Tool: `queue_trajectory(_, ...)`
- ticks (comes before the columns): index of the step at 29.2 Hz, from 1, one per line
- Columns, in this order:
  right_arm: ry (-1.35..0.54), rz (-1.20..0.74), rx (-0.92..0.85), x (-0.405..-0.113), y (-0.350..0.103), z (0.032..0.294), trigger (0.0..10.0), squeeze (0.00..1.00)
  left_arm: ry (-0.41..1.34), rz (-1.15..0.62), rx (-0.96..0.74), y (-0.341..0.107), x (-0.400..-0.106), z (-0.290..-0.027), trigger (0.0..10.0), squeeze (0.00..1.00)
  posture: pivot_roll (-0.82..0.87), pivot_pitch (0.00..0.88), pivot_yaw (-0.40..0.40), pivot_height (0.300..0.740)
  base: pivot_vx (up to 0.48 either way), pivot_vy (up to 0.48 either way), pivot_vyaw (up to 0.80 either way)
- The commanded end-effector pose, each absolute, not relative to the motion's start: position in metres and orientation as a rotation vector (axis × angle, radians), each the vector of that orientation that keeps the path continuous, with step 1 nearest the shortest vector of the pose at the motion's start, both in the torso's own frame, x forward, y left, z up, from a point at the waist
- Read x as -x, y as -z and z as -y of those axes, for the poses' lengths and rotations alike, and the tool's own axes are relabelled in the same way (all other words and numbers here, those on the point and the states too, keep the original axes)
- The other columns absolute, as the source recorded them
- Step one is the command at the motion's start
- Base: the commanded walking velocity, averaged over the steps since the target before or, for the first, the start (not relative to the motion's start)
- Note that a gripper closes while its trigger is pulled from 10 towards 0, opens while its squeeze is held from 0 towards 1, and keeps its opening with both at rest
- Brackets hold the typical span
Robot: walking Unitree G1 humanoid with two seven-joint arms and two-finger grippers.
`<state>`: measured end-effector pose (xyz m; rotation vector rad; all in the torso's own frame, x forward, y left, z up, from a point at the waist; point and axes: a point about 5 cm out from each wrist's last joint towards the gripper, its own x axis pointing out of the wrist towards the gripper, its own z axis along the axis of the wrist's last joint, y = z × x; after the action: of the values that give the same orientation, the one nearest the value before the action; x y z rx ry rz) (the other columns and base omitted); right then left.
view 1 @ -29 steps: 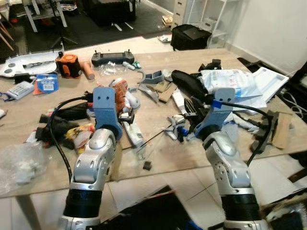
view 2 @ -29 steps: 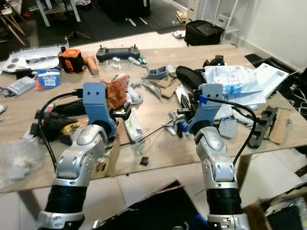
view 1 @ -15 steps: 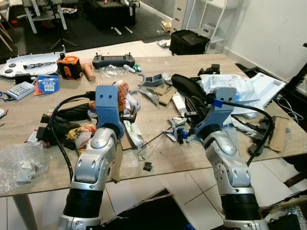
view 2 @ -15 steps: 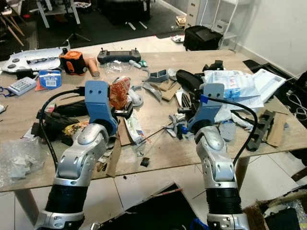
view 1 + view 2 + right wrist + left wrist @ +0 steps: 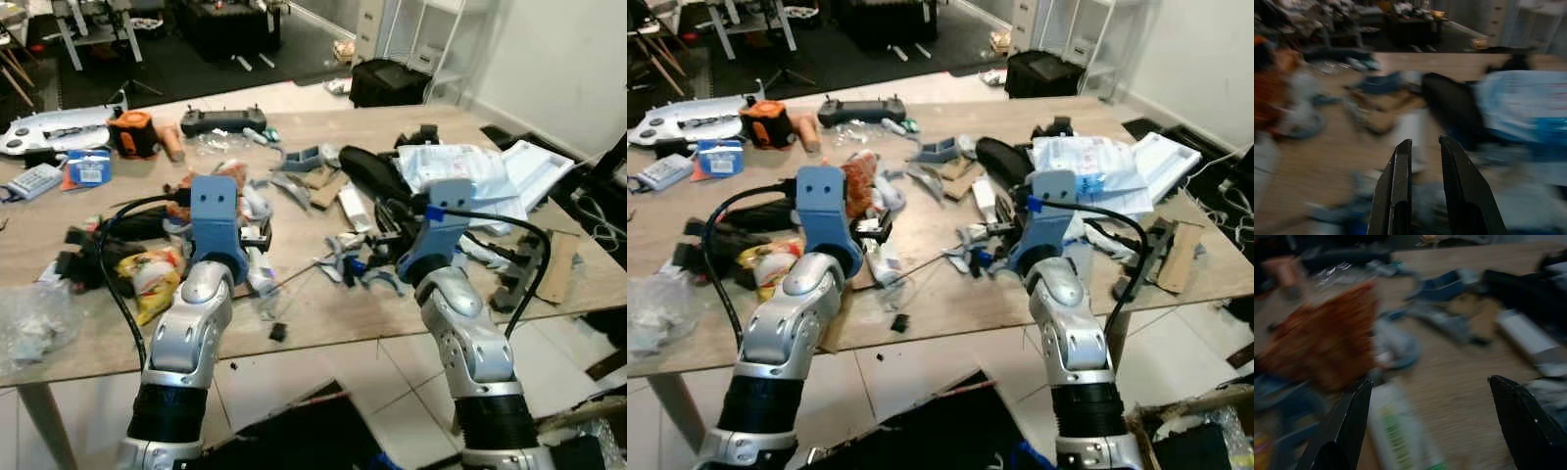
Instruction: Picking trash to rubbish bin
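The left gripper [image 5: 1430,421] is spread wide, empty, above the cluttered tabletop [image 5: 323,313]; the right gripper's [image 5: 1425,186] fingers are nearly closed, holding nothing.

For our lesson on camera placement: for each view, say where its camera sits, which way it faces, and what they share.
Eye views: head, facing forward and down at the cluttered table; both silver arms show.
Left wrist view: looks along the open left gripper at the orange wrapper.
Right wrist view: looks along the right gripper, fingers close together.
Shared: the orange wrapper.
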<state>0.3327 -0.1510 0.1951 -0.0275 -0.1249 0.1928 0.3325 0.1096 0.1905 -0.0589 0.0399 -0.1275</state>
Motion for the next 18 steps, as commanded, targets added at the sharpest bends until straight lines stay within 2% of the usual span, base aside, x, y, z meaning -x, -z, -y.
queue_trajectory(1,-0.207,0.064,0.072,-0.332,-0.187,0.149,10.0,0.0,0.127,-0.055,0.055,-0.187,-0.332,-0.11,10.0,0.0,-0.01,0.106,-0.005,0.74,0.0,0.0,0.0)
queue_trajectory(5,-0.233,-0.003,0.193,-0.332,-0.18,0.154,10.0,0.0,0.126,-0.055,0.062,-0.186,-0.331,-0.11,10.0,0.0,-0.01,0.104,-0.005,0.74,0.0,0.0,0.0)
queue_trajectory(8,-0.262,-0.041,0.215,-0.331,-0.177,0.156,10.0,0.0,0.125,-0.055,0.065,-0.186,-0.331,-0.109,10.0,0.0,-0.02,0.104,-0.008,0.74,0.0,0.0,0.0)
queue_trajectory(9,-0.257,-0.051,0.225,-0.33,-0.176,0.16,10.0,0.96,0.124,-0.055,0.065,-0.186,-0.331,-0.109,10.0,0.0,-0.02,0.107,-0.01,0.74,0.0,0.0,0.0)
queue_trajectory(11,-0.255,-0.074,0.242,-0.329,-0.173,0.163,10.0,1.0,0.124,-0.056,0.065,-0.185,-0.331,-0.109,10.0,0.0,-0.02,0.107,-0.01,0.74,0.0,0.0,0.0)
queue_trajectory(16,-0.226,-0.109,0.273,-0.328,-0.169,0.172,10.0,1.0,0.128,-0.06,0.065,-0.184,-0.329,-0.109,10.0,0.0,-0.02,0.109,-0.011,0.74,0.0,0.0,0.0)
queue_trajectory(18,-0.155,-0.123,0.298,-0.329,-0.165,0.184,10.0,1.0,0.133,-0.061,0.065,-0.184,-0.329,-0.108,10.0,0.0,-0.02,0.111,-0.01,0.74,0.0,0.0,0.0)
